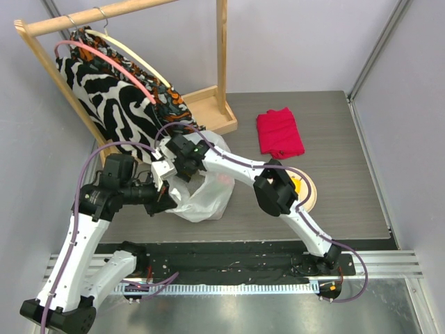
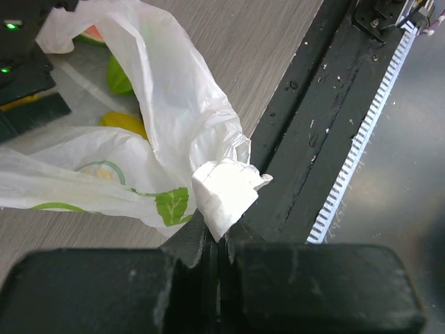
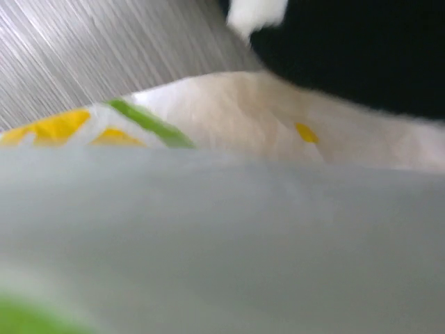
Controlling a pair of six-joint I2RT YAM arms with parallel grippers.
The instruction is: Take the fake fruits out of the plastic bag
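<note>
This is a robotics lab test cell, not a home. A white left arm [image 1: 75, 243] and right arm [image 1: 309, 226] are bolted to a black rail [image 1: 229, 261] along the near edge of a wood-grain table [image 1: 348, 195]. Plain pale walls [image 1: 292, 42] on metal posts [image 1: 373, 49] box the table in. Staged props sit on it: a small clothes rack [image 1: 221, 56] at the far left corner, a folded red cloth [image 1: 279, 132] near the far edge, and a plastic bag [image 1: 205, 198].
</note>
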